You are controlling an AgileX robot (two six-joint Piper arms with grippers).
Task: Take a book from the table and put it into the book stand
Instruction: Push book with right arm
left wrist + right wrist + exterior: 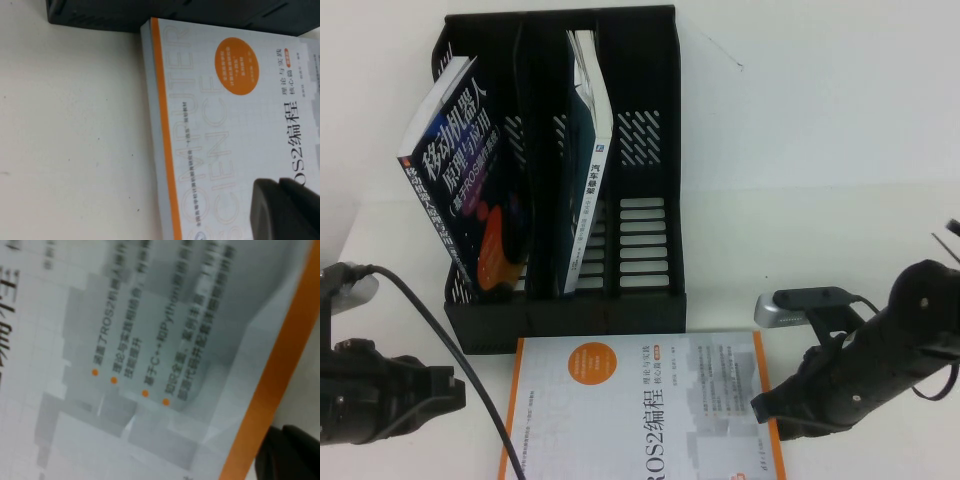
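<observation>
Left gripper (445, 385) clenched empty beside the white book (640, 410); right gripper (770, 405) at its orange edge, also clenched empty; book stand (650, 300) just beyond.

White book flat before the black book stand

The white book (640, 410) with an orange spine edge and orange circle lies face up on the tabletop, its far edge just beside the book stand (645, 200). The stand is upright with three slots: a dark blue book (455, 190) leans in the left one, another book (588, 150) in the middle one.
</observation>
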